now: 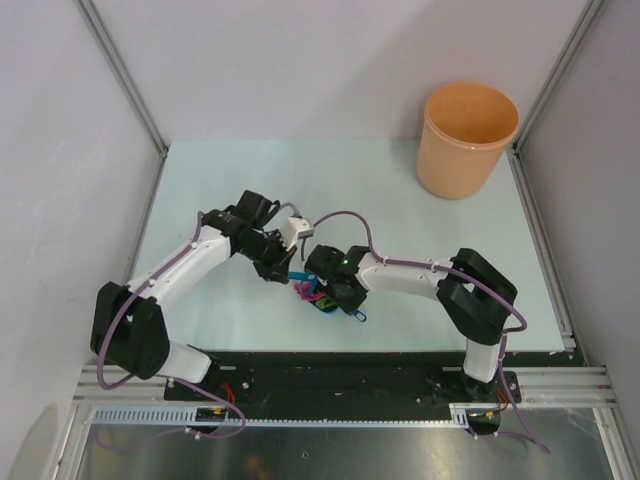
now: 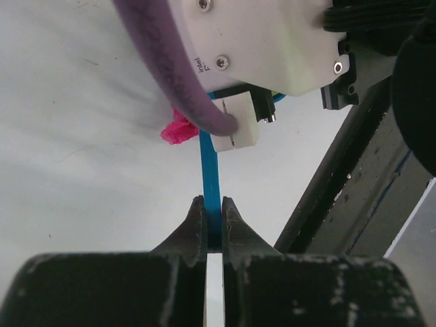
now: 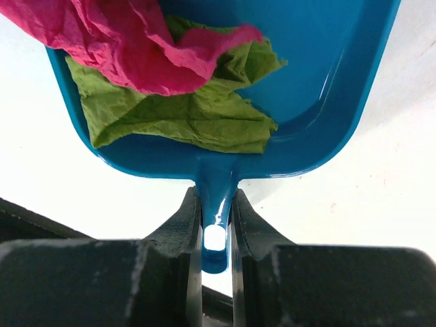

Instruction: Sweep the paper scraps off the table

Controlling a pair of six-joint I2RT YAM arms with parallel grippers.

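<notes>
My right gripper (image 3: 216, 197) is shut on the handle of a blue plastic dustpan (image 3: 334, 75). In the pan lie a magenta-pink paper scrap (image 3: 129, 48) and a green paper scrap (image 3: 184, 119). My left gripper (image 2: 213, 203) is shut on a thin flat blue tool (image 2: 208, 163) that reaches toward the right wrist; a magenta scrap (image 2: 178, 129) shows beside it. In the top view both grippers meet at the near middle of the table (image 1: 240, 180), left gripper (image 1: 284, 270), right gripper (image 1: 336, 296), with pink paper (image 1: 305, 293) between them. White and red scraps are not in view.
An orange bucket (image 1: 466, 138) stands at the table's far right corner. The black rail (image 1: 330, 372) with the arm bases runs along the near edge, close behind the dustpan. Grey walls and metal posts enclose the table on three sides.
</notes>
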